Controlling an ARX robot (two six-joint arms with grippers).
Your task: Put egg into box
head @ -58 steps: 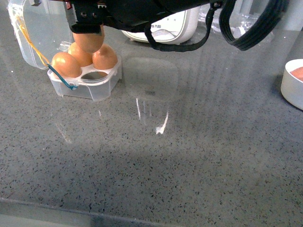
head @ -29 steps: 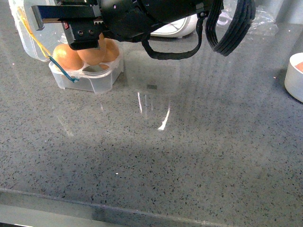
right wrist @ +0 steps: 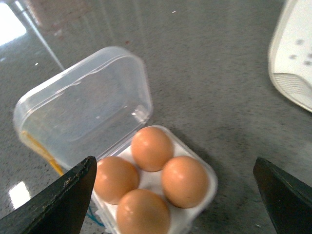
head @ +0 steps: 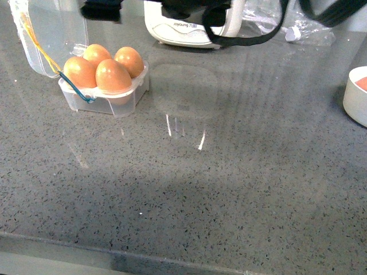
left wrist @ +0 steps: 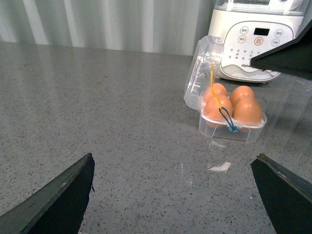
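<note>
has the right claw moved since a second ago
Yes. In the front view the right claw has risen from the box, nearly out of frame; the egg it held now sits in the box.

This looks like a kitchen. A grey speckled stone counter [head: 229, 189] fills the front view. At its top middle stands a cream countertop appliance [head: 189, 31], whose round buttons and small display show in the left wrist view. At upper left sits a clear four-egg box [head: 123, 103] full of brown eggs [head: 113, 75]. A white bowl [head: 354, 103] is at the right edge.
</note>
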